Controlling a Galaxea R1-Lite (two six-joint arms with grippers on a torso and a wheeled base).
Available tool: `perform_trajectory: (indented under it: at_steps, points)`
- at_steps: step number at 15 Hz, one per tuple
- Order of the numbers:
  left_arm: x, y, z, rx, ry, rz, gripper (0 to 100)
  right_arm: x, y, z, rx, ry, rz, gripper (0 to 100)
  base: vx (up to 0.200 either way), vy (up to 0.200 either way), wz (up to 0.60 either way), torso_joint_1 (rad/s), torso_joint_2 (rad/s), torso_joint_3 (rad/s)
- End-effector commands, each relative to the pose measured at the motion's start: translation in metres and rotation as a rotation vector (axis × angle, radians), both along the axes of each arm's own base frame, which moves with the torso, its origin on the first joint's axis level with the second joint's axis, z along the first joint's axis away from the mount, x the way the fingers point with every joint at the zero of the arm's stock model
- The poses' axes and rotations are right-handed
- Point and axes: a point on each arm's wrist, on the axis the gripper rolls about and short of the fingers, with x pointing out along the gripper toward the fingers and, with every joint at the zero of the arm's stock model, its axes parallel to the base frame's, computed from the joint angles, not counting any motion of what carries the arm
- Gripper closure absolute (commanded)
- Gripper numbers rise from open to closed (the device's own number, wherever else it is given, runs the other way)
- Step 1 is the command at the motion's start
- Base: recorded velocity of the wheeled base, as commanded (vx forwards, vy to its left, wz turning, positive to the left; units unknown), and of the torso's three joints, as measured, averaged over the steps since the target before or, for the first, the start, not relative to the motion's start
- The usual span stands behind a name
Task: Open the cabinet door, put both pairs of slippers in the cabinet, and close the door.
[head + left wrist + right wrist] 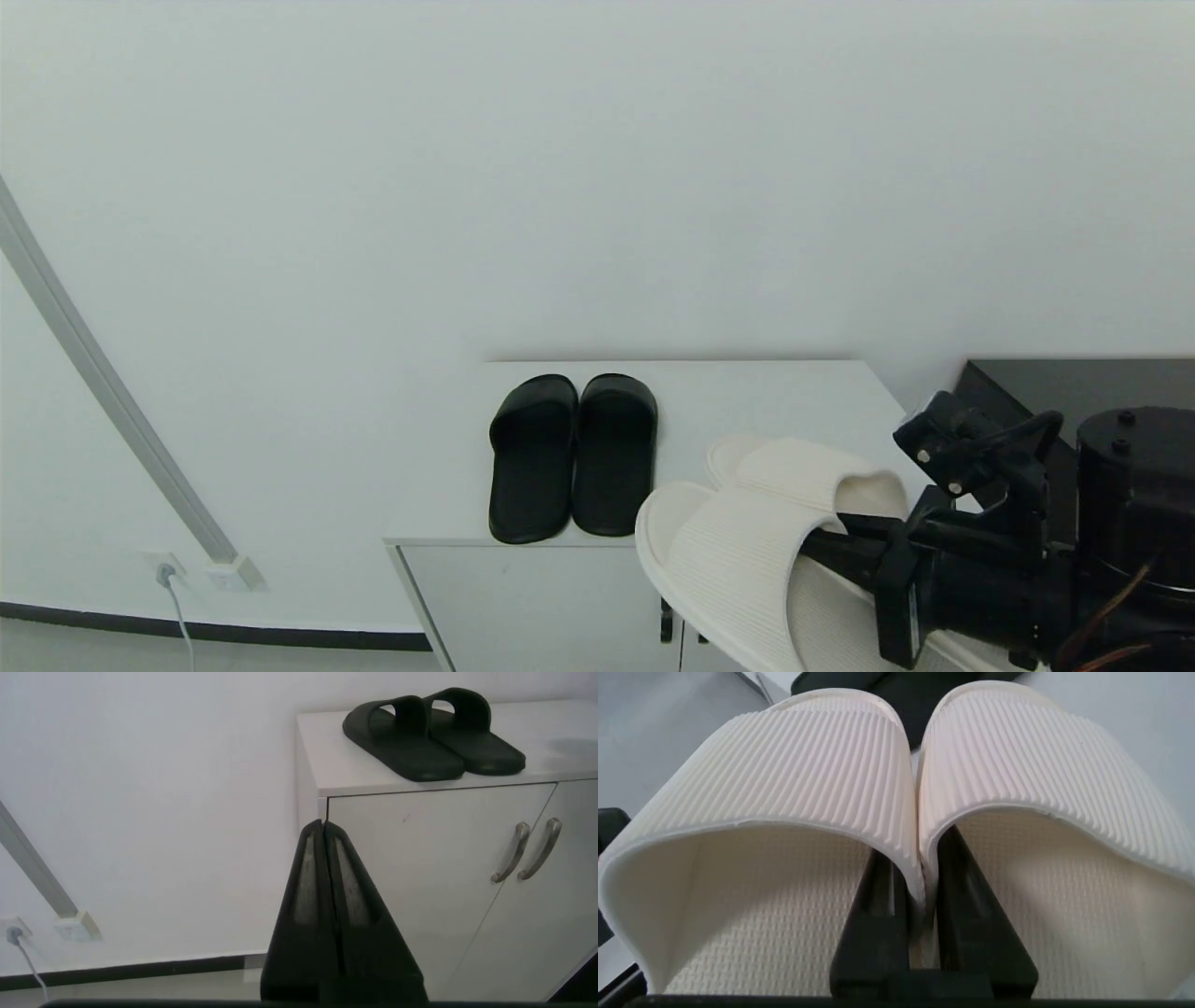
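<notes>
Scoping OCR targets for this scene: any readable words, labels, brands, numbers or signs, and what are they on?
None readable. No print shows on the black slippers, the white slippers, the cabinet doors or the wall socket.

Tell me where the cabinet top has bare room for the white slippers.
Bare: cabinet top right of the black slippers, and the strip behind them to the wall. Left of them, only a narrow margin to the edge.
</notes>
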Motion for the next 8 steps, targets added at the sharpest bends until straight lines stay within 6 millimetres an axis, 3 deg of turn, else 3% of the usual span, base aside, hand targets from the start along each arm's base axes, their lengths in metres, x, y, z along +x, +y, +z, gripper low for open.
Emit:
perform_trajectory:
  at_steps: [1, 6, 8]
  points:
    - [0.0001, 0.0, 0.0, 0.0, 0.001, 0.0, 100, -0.0045, -0.0033, 0.0014, 0.008, -0.006, 0.007, 100, 0.0, 0.0, 0.0, 0.0, 0.0, 0.0]
    - [0.0001, 0.0, 0.0, 0.0, 0.001, 0.0, 100, -0.006, -0.0038, -0.0047, -0.006, 0.015, 0.022, 100, 0.0, 0.0, 0.0, 0.0, 0.0, 0.0]
    - [0.0001, 0.0, 0.0, 0.0, 0.001, 0.0, 100, -0.0065, -0.0044, -0.007, -0.014, 0.02, 0.021, 100, -0.2, 0.0, 0.0, 0.0, 0.0, 0.0]
